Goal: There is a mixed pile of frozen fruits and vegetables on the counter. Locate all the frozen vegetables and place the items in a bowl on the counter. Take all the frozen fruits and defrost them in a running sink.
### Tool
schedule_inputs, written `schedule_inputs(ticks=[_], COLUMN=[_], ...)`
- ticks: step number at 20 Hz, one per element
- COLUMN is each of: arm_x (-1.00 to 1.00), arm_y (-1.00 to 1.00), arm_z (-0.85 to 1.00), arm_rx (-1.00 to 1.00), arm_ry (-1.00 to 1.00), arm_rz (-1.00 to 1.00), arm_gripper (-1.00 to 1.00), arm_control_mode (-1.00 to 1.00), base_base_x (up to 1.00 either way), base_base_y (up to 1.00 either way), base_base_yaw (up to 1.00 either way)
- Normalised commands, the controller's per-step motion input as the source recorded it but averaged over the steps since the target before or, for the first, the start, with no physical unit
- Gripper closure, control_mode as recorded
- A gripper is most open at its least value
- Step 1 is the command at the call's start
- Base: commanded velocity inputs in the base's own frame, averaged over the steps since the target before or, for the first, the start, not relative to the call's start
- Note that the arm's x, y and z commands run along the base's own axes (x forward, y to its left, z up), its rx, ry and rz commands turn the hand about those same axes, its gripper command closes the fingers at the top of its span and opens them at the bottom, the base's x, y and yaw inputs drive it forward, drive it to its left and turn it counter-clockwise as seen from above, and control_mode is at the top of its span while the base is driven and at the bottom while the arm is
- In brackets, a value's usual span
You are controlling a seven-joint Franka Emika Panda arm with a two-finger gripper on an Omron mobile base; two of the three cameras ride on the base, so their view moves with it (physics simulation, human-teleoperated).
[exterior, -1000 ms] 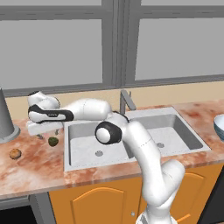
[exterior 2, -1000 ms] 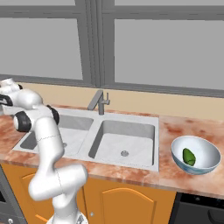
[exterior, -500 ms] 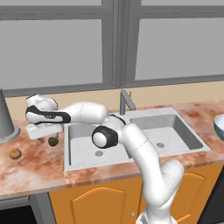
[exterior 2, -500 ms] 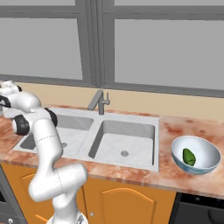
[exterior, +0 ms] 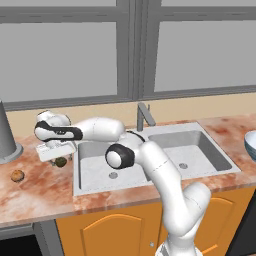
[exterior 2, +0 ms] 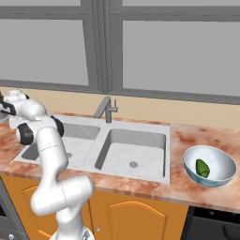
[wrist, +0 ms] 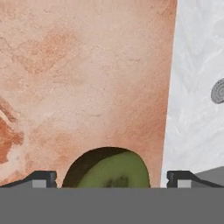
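The dark olive-green fruit (exterior: 61, 161) lies on the pink marbled counter (exterior: 35, 192) just left of the sink (exterior: 150, 155). My gripper (exterior: 56, 152) hangs directly over it, open. In the hand view the fruit (wrist: 109, 168) sits between the two fingertips (wrist: 41, 178) of the gripper (wrist: 111, 179), with a gap on each side and no contact visible. The orange-tan ball (exterior: 17, 175) rests farther left on the counter. At the far right the pale bowl (exterior 2: 220, 161) holds the bright green oblong piece (exterior 2: 202, 168).
A grey tapered pot (exterior: 6, 135) stands at the back left, close to the arm. The faucet (exterior: 145, 116) rises behind the double basin. In the hand view the sink's edge and left basin (wrist: 197, 87) run right beside the fruit.
The hand has dropped a little and come down over the dark olive fruit. Its jaws have stayed open. The food pieces have not moved.
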Motion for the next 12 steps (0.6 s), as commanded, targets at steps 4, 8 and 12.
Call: schedule_inputs(ticks=[4, 8, 12], arm_x=[-0.02, 0.01, -0.1], arm_y=[0.01, 0.01, -0.08], arm_z=[-0.24, -0.11, 0.01], arm_rx=[0.0, 0.0, 0.0], arm_ry=[-0.01, -0.03, 0.0], arm_rz=[-0.03, -0.01, -0.02], arm_gripper=[-1.0, 1.0, 1.0], arm_control_mode=[-1.0, -1.0, -1.0], base_base_x=[0.0, 0.0, 0.0], base_base_y=[0.0, 0.0, 0.0], base_base_yaw=[0.0, 0.0, 0.0])
